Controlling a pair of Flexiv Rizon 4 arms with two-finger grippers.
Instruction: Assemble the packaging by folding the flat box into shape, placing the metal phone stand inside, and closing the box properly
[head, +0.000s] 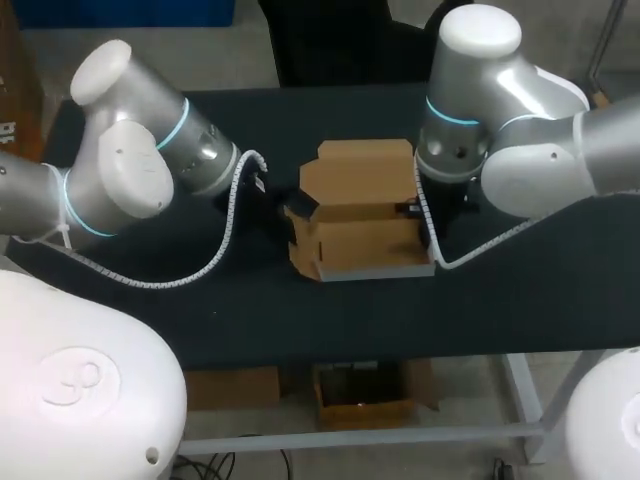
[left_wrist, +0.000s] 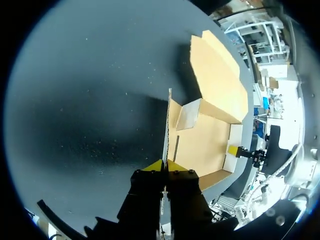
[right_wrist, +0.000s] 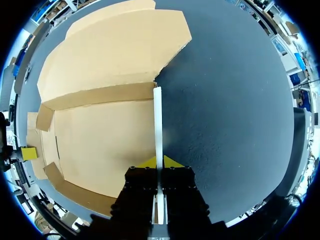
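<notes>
A brown cardboard box (head: 362, 243) stands half-folded at the middle of the black table, its lid flap (head: 358, 170) raised at the far side. My left gripper (head: 293, 209) is at the box's left end, and in the left wrist view the left gripper (left_wrist: 163, 165) is shut on the thin left side flap (left_wrist: 168, 120), seen edge-on. My right gripper (head: 411, 210) is at the right end. In the right wrist view the right gripper (right_wrist: 159, 162) is shut on the right side wall (right_wrist: 158, 117). The box floor (right_wrist: 100, 145) shows bare cardboard. No phone stand shows in any view.
The black table (head: 300, 320) has open surface in front of the box and to both sides. White cable loops (head: 225, 240) hang from both arms near the box ends. The table's front edge (head: 400, 355) runs well below the box.
</notes>
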